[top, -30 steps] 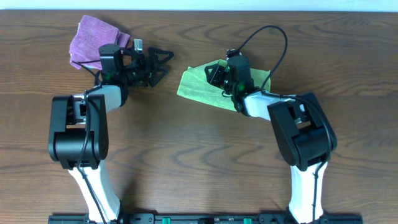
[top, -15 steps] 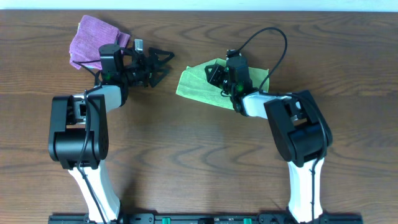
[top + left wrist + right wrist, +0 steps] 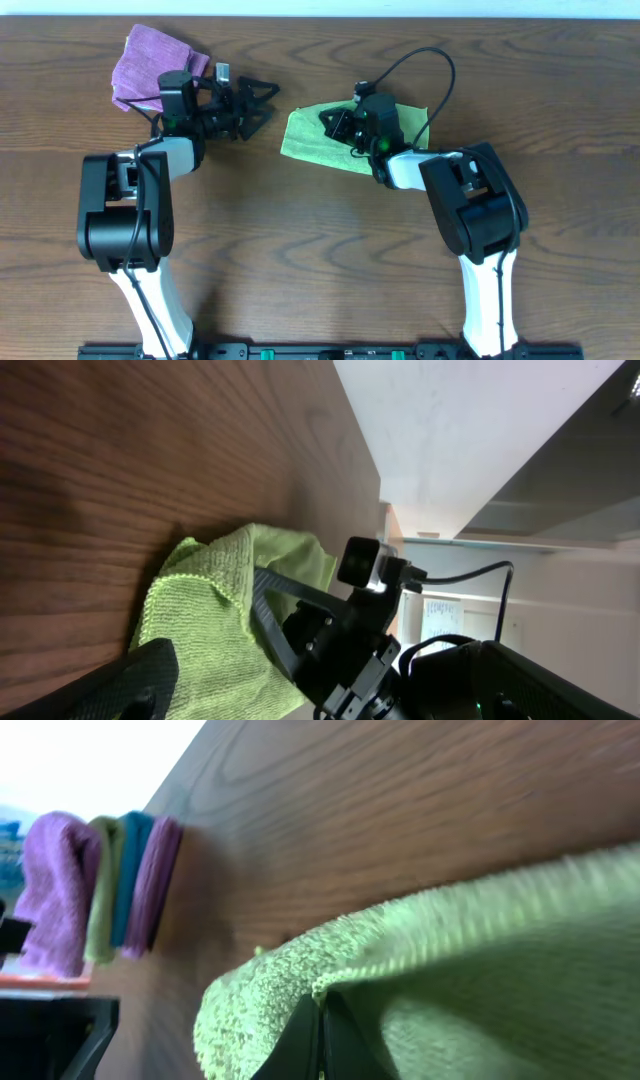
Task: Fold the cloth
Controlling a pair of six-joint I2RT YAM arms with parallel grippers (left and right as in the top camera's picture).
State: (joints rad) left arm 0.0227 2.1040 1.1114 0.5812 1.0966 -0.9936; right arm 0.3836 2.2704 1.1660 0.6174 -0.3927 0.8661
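the right gripper (image 3: 336,122), pinched tight on a raised edge of the cloth (image 3: 305,148) lying on the table (image 3: 320,250) between the arms, has dragged that edge slightly leftward (the left gripper (image 3: 262,103) hangs spread, apart), so the fold looks underway.

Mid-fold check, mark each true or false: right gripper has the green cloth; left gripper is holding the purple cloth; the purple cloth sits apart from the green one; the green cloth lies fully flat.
1. The right gripper is pinched on the cloth. True.
2. The left gripper holds the purple cloth. False: it is open and empty, over bare table.
3. The purple cloth lies apart from the cloth. True.
4. The cloth lies fully flat. False: its edge is lifted and doubled over at the right gripper.
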